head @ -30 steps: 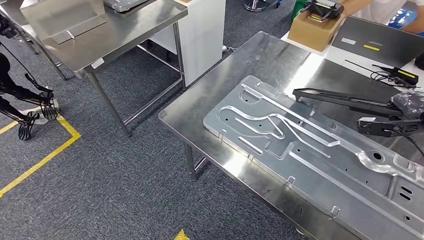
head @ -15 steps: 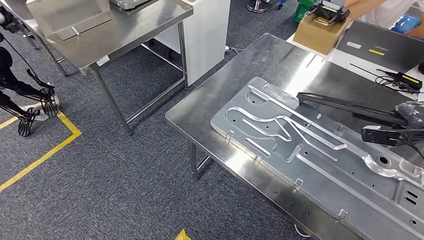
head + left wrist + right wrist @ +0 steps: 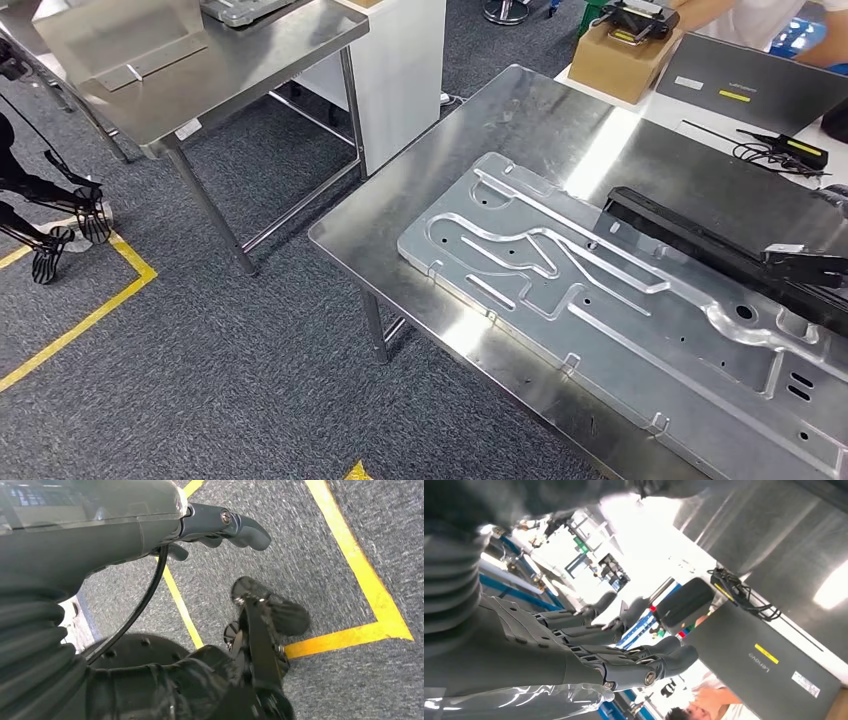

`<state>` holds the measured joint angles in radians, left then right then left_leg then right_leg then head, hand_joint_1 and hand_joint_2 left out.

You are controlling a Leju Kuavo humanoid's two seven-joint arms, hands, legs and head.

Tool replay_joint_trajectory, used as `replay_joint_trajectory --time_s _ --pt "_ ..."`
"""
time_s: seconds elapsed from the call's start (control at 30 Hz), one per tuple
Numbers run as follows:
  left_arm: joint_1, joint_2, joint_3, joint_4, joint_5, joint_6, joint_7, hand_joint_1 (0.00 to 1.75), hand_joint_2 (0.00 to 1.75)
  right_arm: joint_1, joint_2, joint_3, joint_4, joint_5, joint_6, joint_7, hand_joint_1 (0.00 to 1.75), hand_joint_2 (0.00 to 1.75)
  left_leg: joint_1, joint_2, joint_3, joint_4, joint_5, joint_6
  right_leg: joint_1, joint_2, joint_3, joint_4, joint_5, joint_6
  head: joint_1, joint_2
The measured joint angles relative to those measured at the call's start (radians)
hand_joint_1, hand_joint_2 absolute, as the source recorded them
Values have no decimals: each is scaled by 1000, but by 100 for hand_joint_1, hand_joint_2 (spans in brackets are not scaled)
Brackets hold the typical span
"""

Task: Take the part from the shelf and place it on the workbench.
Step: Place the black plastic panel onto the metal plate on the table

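Note:
The part (image 3: 700, 245) is a long black bar. It lies slanted on the steel workbench (image 3: 520, 120), along the far edge of a large stamped metal plate (image 3: 600, 310). A short black piece with a pale tip (image 3: 800, 262) sits over its right end. In the right wrist view my right hand (image 3: 614, 645) is stretched out above the bench, fingers (image 3: 674, 657) straight and apart with nothing between them. My left hand (image 3: 215, 527) hangs over the carpet and holds nothing.
A second steel table (image 3: 240, 70) stands at the back left beside a white cabinet (image 3: 400, 60). Behind the workbench are a cardboard box (image 3: 620, 55), an open laptop (image 3: 760, 85), cables (image 3: 780, 150) and a person (image 3: 780, 15). Yellow floor tape (image 3: 90, 310) marks the carpet.
The black part has turned from its thin edge to its broad face and now lies low at the plate's far side. My wrapped right wrist has slid out past the right edge. The camera shifted slightly.

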<state>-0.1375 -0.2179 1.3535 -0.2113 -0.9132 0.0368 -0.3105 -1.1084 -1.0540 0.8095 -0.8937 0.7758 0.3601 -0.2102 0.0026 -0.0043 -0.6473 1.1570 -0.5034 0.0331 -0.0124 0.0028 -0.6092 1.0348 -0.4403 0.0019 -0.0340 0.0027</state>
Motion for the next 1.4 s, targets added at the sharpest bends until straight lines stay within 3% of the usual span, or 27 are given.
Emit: replay_joint_trajectory --time_s 0.07,0.17,0.23,0.33,0.37,0.4,0.43,0.53,0.6,0.67,0.73,0.77,0.83,0.9,0.93,0.97,1.0,1.07,1.1,1.23,1.3,1.37,1.4 --pt "-1 1 0 0 0 0 0 0 0 -7 -10 0 -5 -4 4 0 0 0 -2 -1 47 -97 31 7 4 1 -2 4 -1 6 0 0" --pt "-1 1 0 0 1 1 0 0 0 -15 -25 0 -14 -12 9 0 0 0 -4 0 55 -119 38 16 3 2 -2 1 1 21 1 0" --pt "-2 2 0 0 1 1 -1 0 0 -19 -35 0 -18 -14 10 0 0 0 -1 1 58 -130 47 26 0 1 -12 25 -20 31 1 0" --pt "-2 3 0 0 1 1 -4 0 0 -22 -45 0 -21 -20 12 1 0 0 0 2 57 -135 53 33 -4 0 -83 189 -111 43 1 0" --pt "-1 3 0 0 1 1 -5 0 0 -18 -49 0 -22 -25 13 1 0 0 0 3 57 -134 52 33 -6 0 -106 242 -129 46 1 0" --pt "-1 4 0 0 1 0 -6 0 0 -13 -54 0 -24 -31 14 2 0 0 0 3 57 -134 52 33 -8 0 -115 264 -128 48 1 0" --pt "0 4 0 0 1 -1 -7 0 0 -10 -61 0 -27 -37 14 2 0 0 0 3 58 -133 52 33 -10 -1 -103 243 -107 49 1 0" --pt "-1 3 0 0 1 -8 -11 0 0 -8 -87 0 -38 -51 14 3 0 0 -2 1 59 -130 49 28 -9 -8 -5 49 -20 44 1 0" --pt "-1 3 0 0 2 -14 -15 0 0 -8 -102 -1 -47 -57 17 4 0 0 -5 1 57 -129 49 21 -3 -9 20 -8 -12 35 1 0" --pt "-1 3 0 0 3 -18 -18 0 0 -9 -115 -2 -58 -59 26 5 0 0 -7 2 56 -131 48 11 -3 -6 20 -12 -11 24 1 0" --pt "-1 4 0 0 4 -20 -19 0 0 -14 -123 -5 -69 -59 34 8 0 0 -8 2 49 -109 29 0 -8 -6 22 -18 -6 12 0 0" --pt "-1 4 0 0 5 -20 -18 0 0 -18 -124 -7 -73 -59 35 9 0 0 -7 1 32 -71 6 -4 -10 -6 23 -21 -5 6 0 0" --pt "-1 4 0 0 7 -20 -15 0 0 -24 -122 -9 -76 -57 33 10 0 0 -4 1 -27 57 -59 -10 -9 -7 23 -20 -5 -1 -1 0" --pt "-1 4 0 0 10 -18 -10 0 0 -25 -116 -9 -77 -54 29 10 0 0 -3 1 -74 150 -87 -12 -7 -6 21 -17 -6 -3 -1 0" --pt "0 4 0 0 11 -17 -8 0 0 -25 -114 -9 -77 -54 26 10 0 0 -3 1 -71 142 -71 -11 -7 -6 20 -15 -7 -3 -1 0" --pt "0 4 0 0 12 -15 -6 0 0 -25 -112 -9 -77 -52 23 11 0 0 -3 1 -51 99 -42 -9 -7 -5 20 -12 -8 -2 -1 0" --pt "0 4 0 0 13 -13 -5 0 0 -25 -111 -9 -77 -51 19 12 0 0 -3 1 -17 31 -7 -6 -7 -5 19 -9 -10 -1 -1 0" --pt "-1 4 0 0 14 -9 -5 0 0 -26 -109 -9 -76 -48 8 14 0 0 -4 0 40 -85 34 1 -3 -5 18 -5 -12 5 -1 0" --pt "-1 4 0 0 14 -8 -5 0 0 -27 -107 -9 -76 -45 4 15 0 0 -5 0 52 -113 40 4 -2 -4 17 -4 -13 9 -1 0" --pt "-2 4 0 0 19 -8 -9 0 0 -33 -101 -9 -74 -34 -4 16 0 0 -4 1 56 -130 50 21 -4 -4 13 1 -18 31 0 0" --pt "-3 4 0 0 20 -9 -11 0 0 -39 -101 -9 -73 -33 -4 17 0 0 -1 2 57 -137 56 30 -7 -5 -15 68 -64 40 1 0" --pt "-2 4 0 0 20 -11 -12 0 0 -41 -99 -9 -71 -33 -4 17 0 0 -2 2 55 -137 59 33 -9 -4 -70 194 -127 46 1 0" --pt "-2 4 0 0 20 -12 -12 0 0 -40 -97 -8 -71 -33 -4 17 0 0 -3 2 54 -135 60 33 -10 -4 -92 244 -145 48 0 0"
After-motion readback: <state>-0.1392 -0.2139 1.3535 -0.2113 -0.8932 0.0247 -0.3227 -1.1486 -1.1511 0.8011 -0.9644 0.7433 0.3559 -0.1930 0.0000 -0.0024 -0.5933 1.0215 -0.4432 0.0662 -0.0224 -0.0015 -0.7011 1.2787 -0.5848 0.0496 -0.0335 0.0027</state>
